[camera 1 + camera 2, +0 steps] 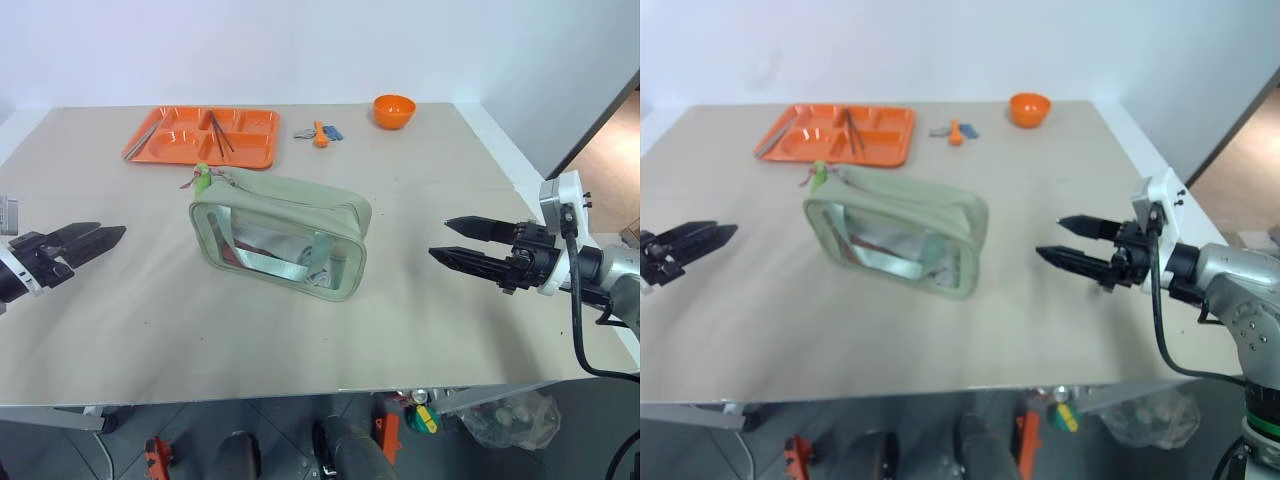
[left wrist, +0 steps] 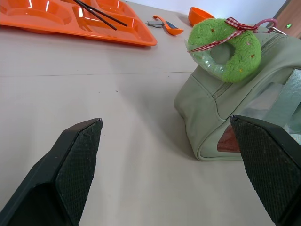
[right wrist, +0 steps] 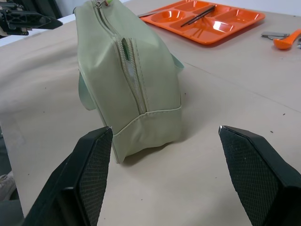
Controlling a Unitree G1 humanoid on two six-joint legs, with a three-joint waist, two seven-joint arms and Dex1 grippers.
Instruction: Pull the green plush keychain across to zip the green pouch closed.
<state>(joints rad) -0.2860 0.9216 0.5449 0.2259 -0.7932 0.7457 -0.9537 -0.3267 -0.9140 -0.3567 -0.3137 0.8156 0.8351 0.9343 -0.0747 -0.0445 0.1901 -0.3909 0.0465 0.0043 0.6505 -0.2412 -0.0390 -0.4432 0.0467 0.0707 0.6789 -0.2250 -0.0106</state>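
Upright green pouch (image 1: 280, 235), lengthwise across table (image 1: 450, 330)

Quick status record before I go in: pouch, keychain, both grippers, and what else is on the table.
pouch: green pouch stands upright mid-table
keychain: green plush keychain at the pouch's far-left end
left gripper: open, left of pouch, holding nothing
right gripper: open, right of pouch, holding nothing
other items: orange tray with chopsticks, orange bowl, orange spoon
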